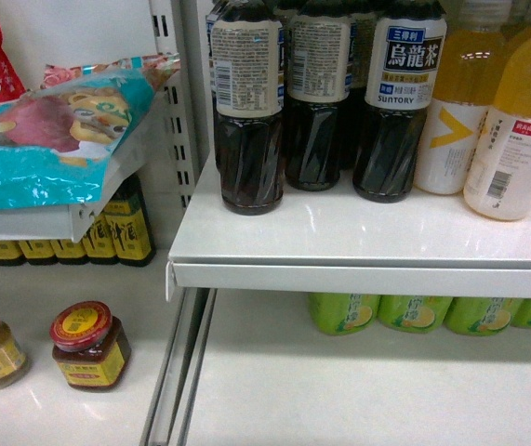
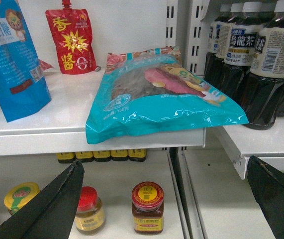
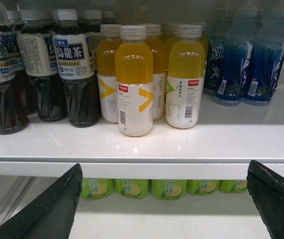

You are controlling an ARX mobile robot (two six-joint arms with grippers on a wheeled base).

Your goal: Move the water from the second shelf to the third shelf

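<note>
Water, clear with a green label, is not seen ahead of either tool; left tool (image 2: 164, 199) and right tool (image 3: 164, 199) are spread wide, holding nothing.

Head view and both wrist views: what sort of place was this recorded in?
Most likely a shop aisle or a mock-up of one: white adjustable shelving stocked in rows with identical oolong tea bottles and orange drinks, with sauce jars and a snack packet in the next bay.
</note>
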